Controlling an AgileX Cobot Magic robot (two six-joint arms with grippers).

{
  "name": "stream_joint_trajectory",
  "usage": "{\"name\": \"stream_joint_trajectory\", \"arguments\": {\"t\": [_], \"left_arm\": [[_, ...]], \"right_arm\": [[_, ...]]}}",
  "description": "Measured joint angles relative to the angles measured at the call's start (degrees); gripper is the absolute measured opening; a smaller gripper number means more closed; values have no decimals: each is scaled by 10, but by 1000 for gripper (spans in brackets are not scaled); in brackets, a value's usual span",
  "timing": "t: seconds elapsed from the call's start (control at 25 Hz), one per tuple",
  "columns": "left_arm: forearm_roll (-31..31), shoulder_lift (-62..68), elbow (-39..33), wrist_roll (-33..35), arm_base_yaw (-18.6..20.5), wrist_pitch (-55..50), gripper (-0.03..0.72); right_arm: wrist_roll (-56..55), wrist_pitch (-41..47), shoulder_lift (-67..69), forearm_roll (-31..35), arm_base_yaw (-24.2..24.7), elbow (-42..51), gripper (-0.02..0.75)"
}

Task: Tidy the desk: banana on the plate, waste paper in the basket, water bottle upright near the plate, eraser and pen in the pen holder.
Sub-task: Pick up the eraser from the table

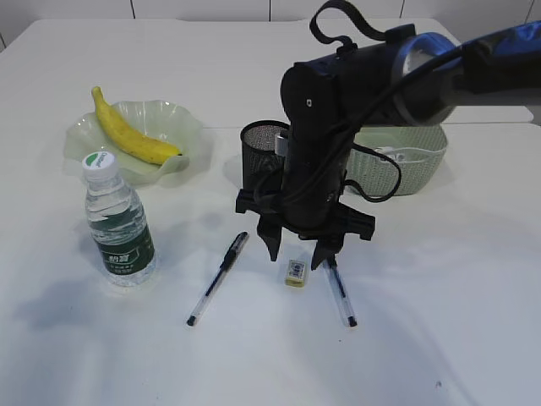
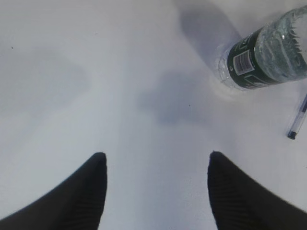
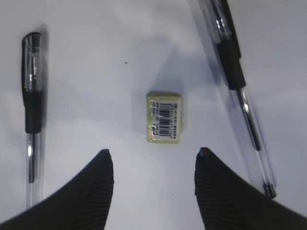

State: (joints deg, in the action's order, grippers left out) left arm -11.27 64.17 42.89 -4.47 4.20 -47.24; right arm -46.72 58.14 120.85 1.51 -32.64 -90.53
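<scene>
The yellow banana (image 1: 131,133) lies on the green plate (image 1: 182,118). The water bottle (image 1: 118,224) stands upright in front of the plate. A small yellow eraser (image 1: 295,271) (image 3: 164,117) lies on the table between two pens (image 1: 218,279) (image 1: 341,292). My right gripper (image 1: 296,254) (image 3: 153,152) hangs open just above the eraser, one finger to each side, holding nothing. The black mesh pen holder (image 1: 258,152) stands behind that arm. White waste paper (image 1: 397,155) shows inside the green basket (image 1: 418,169). My left gripper (image 2: 156,155) is open over bare table, with the bottle (image 2: 264,57) to its far right.
The right arm covers part of the pen holder and the basket's left side. In the right wrist view the pens (image 3: 32,105) (image 3: 237,81) flank the eraser. A pen tip (image 2: 297,122) shows at the right edge of the left wrist view. The left arm is out of the exterior view.
</scene>
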Motion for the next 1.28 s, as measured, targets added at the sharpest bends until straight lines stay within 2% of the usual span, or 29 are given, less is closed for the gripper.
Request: {"name": "stream_joint_trajectory", "arguments": {"t": [0.36, 0.96, 1.28], "left_arm": [[-1, 0, 0, 0, 0, 7, 466], [-1, 0, 0, 0, 0, 12, 466], [-3, 0, 0, 0, 0, 16, 466]], "right_arm": [[-4, 51, 44, 0, 1, -69, 407], [-12, 58, 62, -8, 17, -70, 406], [-2, 57, 64, -3, 24, -70, 379]]}}
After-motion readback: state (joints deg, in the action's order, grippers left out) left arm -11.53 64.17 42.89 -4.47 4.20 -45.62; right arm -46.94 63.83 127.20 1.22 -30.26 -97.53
